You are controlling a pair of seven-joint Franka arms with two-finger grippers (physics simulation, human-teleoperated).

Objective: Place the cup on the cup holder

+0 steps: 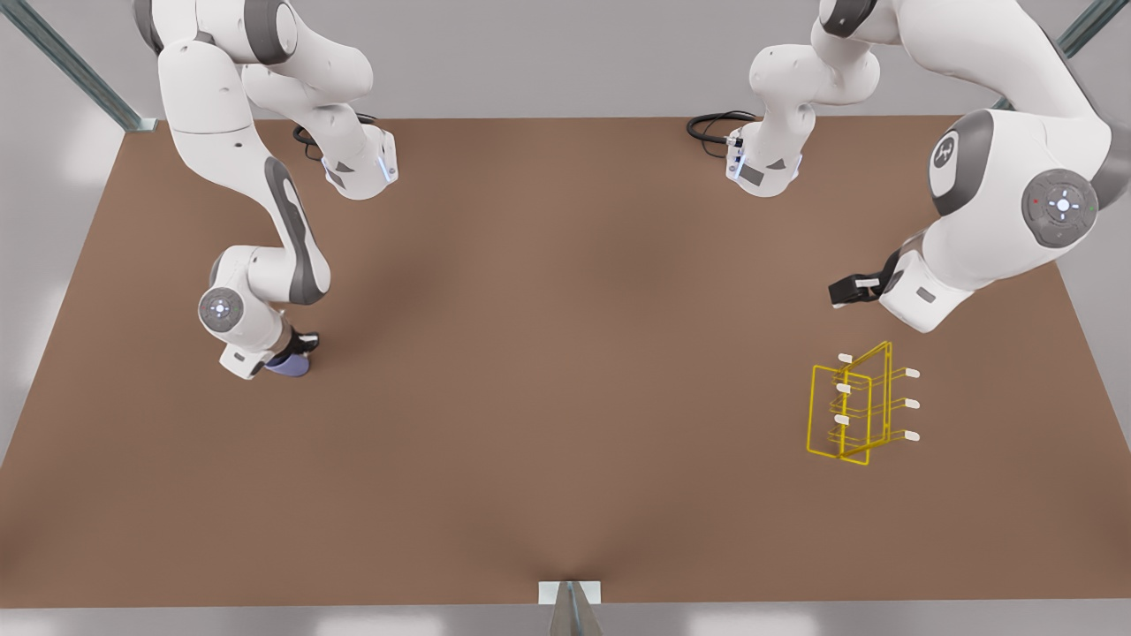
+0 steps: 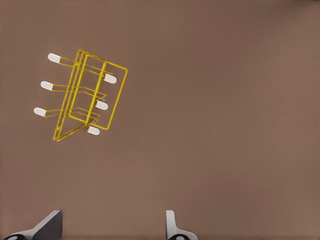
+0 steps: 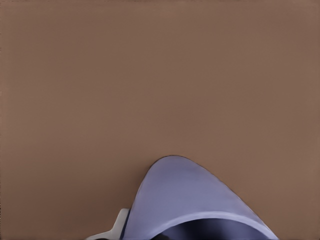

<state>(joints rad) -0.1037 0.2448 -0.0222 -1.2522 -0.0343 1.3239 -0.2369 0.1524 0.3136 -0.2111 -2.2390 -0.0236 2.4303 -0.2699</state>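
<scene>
Lavender cup (image 1: 289, 363) tilted in right gripper's (image 1: 296, 352) grasp; left gripper (image 2: 112, 227) spread, empty.

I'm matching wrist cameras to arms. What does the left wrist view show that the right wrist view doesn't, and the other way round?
Left wrist view: the yellow cup holder standing on the table, seen from above, with the left gripper open and holding nothing. Right wrist view: the lavender-blue cup close up at the right gripper, which is down at the cup on the front view's left. Both share the bare brown table.
</scene>
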